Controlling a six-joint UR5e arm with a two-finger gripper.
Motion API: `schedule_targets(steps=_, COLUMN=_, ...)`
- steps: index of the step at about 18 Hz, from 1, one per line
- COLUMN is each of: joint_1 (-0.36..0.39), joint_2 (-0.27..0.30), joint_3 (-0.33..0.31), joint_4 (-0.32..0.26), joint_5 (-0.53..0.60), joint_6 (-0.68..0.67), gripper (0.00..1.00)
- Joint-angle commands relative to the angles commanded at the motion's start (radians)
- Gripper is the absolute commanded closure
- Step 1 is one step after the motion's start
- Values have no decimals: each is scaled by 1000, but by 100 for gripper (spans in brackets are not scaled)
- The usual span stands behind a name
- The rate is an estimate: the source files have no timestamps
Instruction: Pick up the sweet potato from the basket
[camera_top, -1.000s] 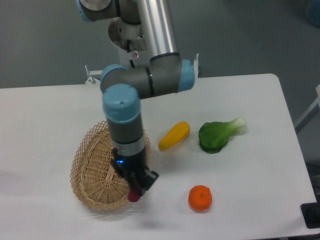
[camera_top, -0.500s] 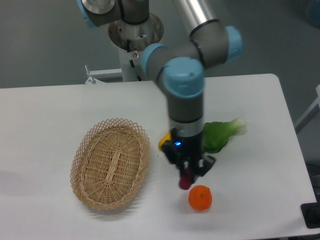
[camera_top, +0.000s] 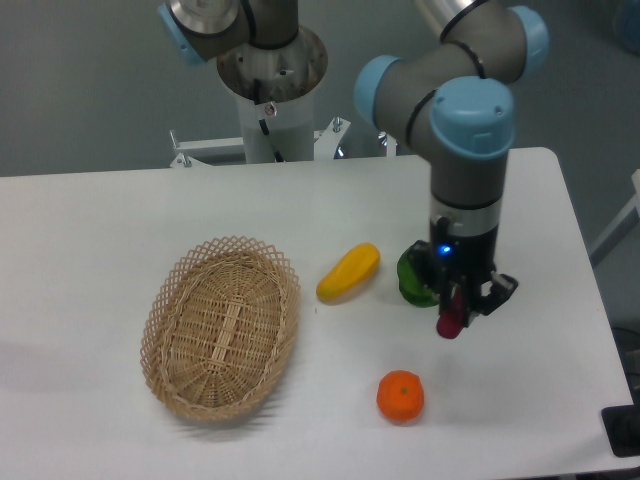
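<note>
My gripper (camera_top: 455, 310) is shut on the sweet potato (camera_top: 449, 321), a small reddish-purple piece that hangs from the fingertips above the table, right of the middle. The tan wicker basket (camera_top: 222, 325) lies on the left with nothing in it, well apart from the gripper. The gripper stands over the right edge of the green vegetable (camera_top: 416, 277) and up and to the right of the orange fruit (camera_top: 400, 396).
A yellow oblong vegetable (camera_top: 348, 272) lies between the basket and the green vegetable. The arm's base column (camera_top: 272, 90) stands at the back. The table's right edge (camera_top: 585, 270) is close to the gripper's right.
The gripper has carried the sweet potato out of the basket and rightward across the table, past the orange fruit, to the right side by the green vegetable.
</note>
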Motion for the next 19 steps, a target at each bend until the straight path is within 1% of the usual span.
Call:
schedule_targets(steps=7, joint_1=5, joint_2=0, joint_3=25, joint_4=0, joint_5=-3, joint_6=0, gripper=83)
schedule_targets(steps=19, joint_1=3, joint_2=-5, joint_3=26, joint_4=3, joint_5=-5, joint_6=0, gripper=83)
